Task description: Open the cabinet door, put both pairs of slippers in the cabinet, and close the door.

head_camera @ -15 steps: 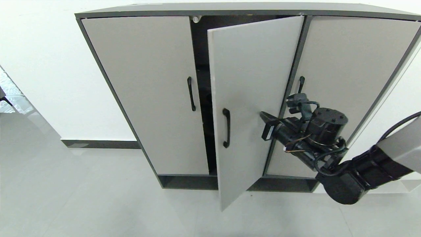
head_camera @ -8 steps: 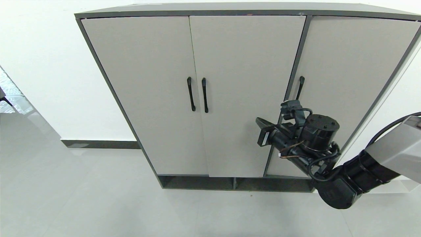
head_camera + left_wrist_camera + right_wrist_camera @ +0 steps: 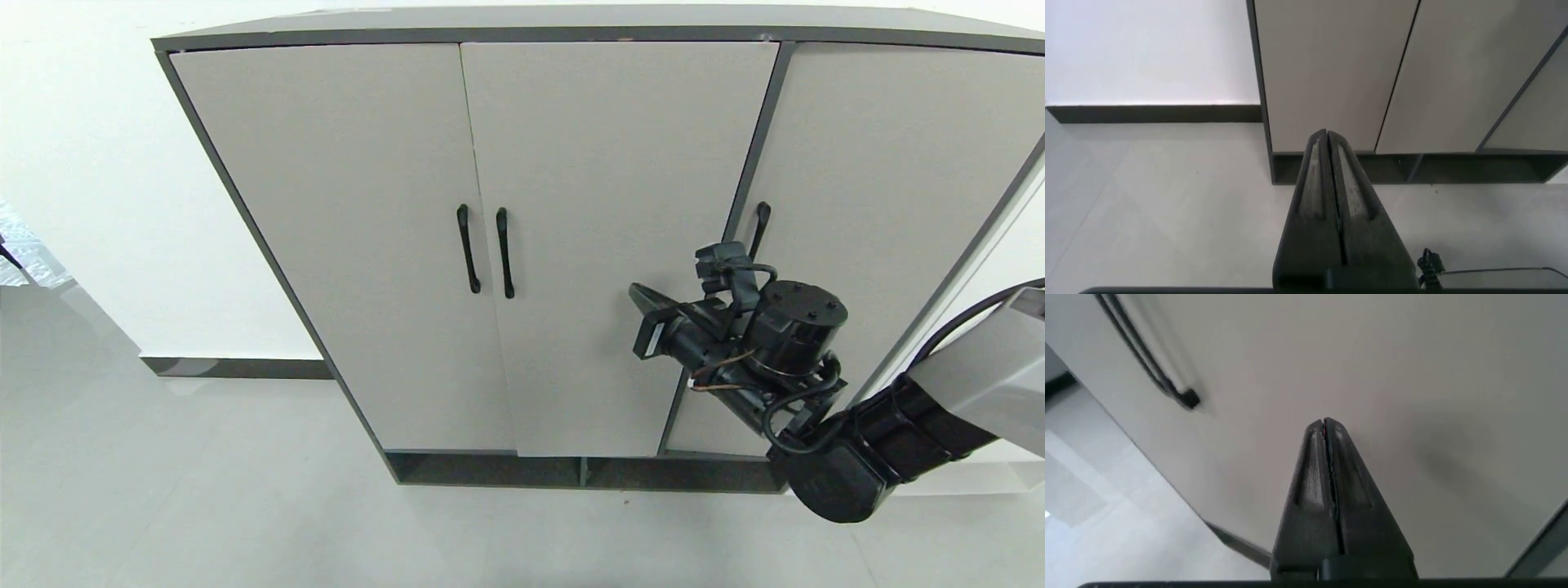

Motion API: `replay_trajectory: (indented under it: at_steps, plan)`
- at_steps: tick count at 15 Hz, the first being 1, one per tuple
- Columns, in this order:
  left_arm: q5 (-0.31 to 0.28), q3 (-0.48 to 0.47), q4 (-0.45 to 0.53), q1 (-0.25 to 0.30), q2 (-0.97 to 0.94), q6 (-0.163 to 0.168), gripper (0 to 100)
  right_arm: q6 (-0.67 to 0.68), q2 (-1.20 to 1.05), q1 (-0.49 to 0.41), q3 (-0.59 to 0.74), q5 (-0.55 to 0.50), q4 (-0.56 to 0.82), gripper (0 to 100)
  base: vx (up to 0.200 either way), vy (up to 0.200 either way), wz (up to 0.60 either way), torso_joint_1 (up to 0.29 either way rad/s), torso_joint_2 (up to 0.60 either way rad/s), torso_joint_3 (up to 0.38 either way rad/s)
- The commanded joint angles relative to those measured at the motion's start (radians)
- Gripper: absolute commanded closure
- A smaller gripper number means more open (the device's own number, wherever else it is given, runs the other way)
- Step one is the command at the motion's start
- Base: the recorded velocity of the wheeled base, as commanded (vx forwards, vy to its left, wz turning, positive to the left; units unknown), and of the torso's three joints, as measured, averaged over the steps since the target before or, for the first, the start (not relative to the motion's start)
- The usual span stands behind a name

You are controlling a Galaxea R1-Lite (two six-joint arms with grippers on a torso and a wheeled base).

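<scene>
The grey cabinet (image 3: 571, 34) stands against the wall with all three doors flat and closed. The middle door (image 3: 604, 163) has its black handle (image 3: 504, 251) right beside the left door's handle (image 3: 467, 248). My right gripper (image 3: 641, 317) is shut with nothing in it, its tip close to the lower right part of the middle door. In the right wrist view the right gripper (image 3: 1325, 426) points at the door face, a handle (image 3: 1143, 351) off to one side. My left gripper (image 3: 1327, 137) is shut, held low over the floor before the cabinet's bottom corner (image 3: 1270, 167).
A third handle (image 3: 761, 224) sits on the right door. Under the doors runs a dark open plinth recess (image 3: 490, 469). A white wall with a dark baseboard (image 3: 237, 367) lies to the left. Grey tiled floor (image 3: 204, 490) stretches in front.
The middle door, ajar one second ago, has swung shut. My right gripper followed it slightly left and down. The head camera has since shifted, so the cabinet looks nearer.
</scene>
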Motion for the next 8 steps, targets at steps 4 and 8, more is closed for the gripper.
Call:
replay_trajectory:
  at_steps: [4,8]
  plan:
    - [0.000,0.000,0.000,0.000,0.000,0.000,100,-0.008,0.027,0.000,-0.077,-0.037,0.041,100,0.000,0.000,0.00,0.000,0.00,0.000]
    - [0.002,0.000,-0.001,0.000,0.000,0.000,100,-0.009,0.065,0.020,-0.215,-0.034,0.082,100,0.000,0.000,0.00,0.000,0.00,0.000]
